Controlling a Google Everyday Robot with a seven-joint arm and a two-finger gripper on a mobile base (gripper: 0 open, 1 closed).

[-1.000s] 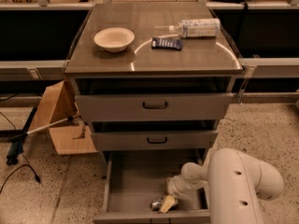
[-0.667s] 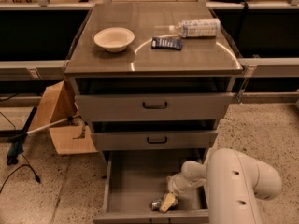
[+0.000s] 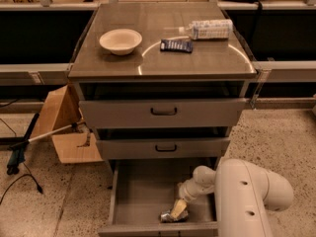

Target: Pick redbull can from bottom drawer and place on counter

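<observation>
The bottom drawer (image 3: 143, 191) stands pulled open, its grey floor showing. The redbull can (image 3: 170, 216), silver and dented, lies on its side near the middle of the drawer's front. My gripper (image 3: 178, 209) reaches down into the drawer from the white arm at the right, its yellowish tip right at the can and touching or almost touching it. The counter (image 3: 163, 43) is the glossy top of the cabinet, above the two drawers with black handles.
On the counter sit a cream bowl (image 3: 120, 40), a flat dark blue packet (image 3: 176, 45) and a clear plastic bottle (image 3: 207, 29) lying on its side. A cardboard box (image 3: 64, 127) and a long-handled tool (image 3: 39, 139) stand on the floor at the left.
</observation>
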